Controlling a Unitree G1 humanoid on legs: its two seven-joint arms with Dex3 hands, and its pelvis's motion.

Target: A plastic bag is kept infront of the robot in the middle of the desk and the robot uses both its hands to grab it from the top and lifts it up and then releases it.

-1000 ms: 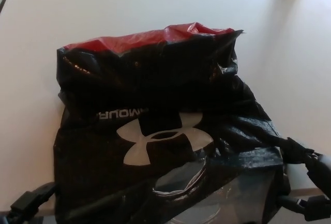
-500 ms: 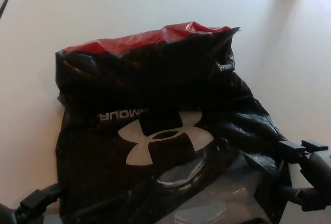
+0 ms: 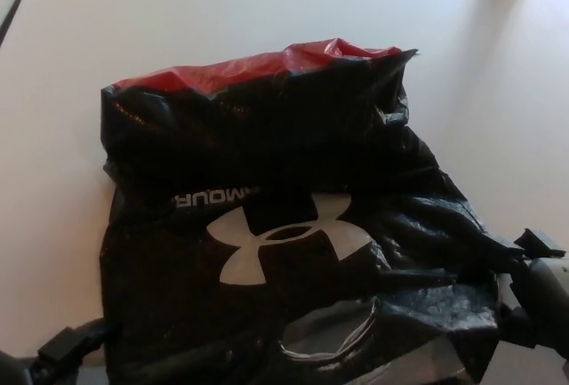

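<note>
glossy crinkled plastic bag (image 3: 267, 180), matt desk (image 3: 267, 3)

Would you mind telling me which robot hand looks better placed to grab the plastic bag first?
Probably the right. The right robot hand sits against the plastic bag at its crumpled near corner, while the left robot hand shows only at the picture's bottom edge, beside the bag's lower corner.
</note>
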